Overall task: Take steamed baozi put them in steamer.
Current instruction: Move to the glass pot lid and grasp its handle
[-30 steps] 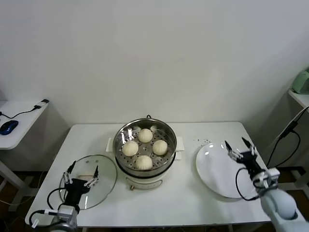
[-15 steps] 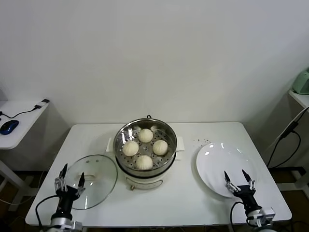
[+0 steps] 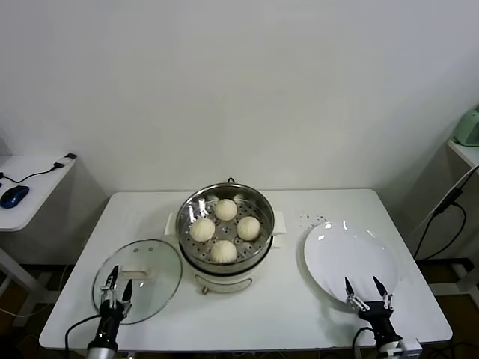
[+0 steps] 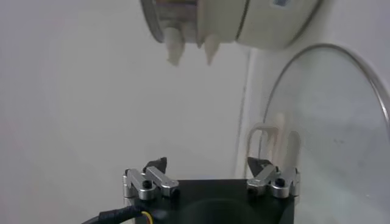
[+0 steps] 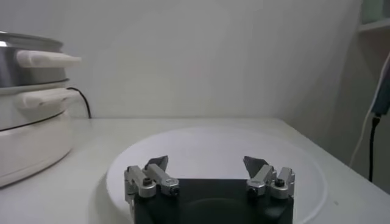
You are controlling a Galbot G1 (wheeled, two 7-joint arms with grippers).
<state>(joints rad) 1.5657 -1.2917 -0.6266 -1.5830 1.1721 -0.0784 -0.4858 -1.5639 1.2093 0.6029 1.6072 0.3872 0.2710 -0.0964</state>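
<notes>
Several cream-white baozi sit on the perforated tray inside the shiny steel steamer at the table's middle; its side shows in the right wrist view and the left wrist view. My left gripper is open and empty at the front left, over the near edge of the glass lid. In its wrist view the left gripper has its jaws wide apart. My right gripper is open and empty at the front right, at the near edge of the white plate. It also shows in its wrist view.
The white plate holds nothing. The lid lies flat left of the steamer. A side desk with a blue mouse stands at far left. Cables hang at the right beyond the table's edge.
Both grippers have dropped back toward the table's front edge over the last second, from beside the lid and plate. Both stay open and empty. The baozi and steamer have not moved.
</notes>
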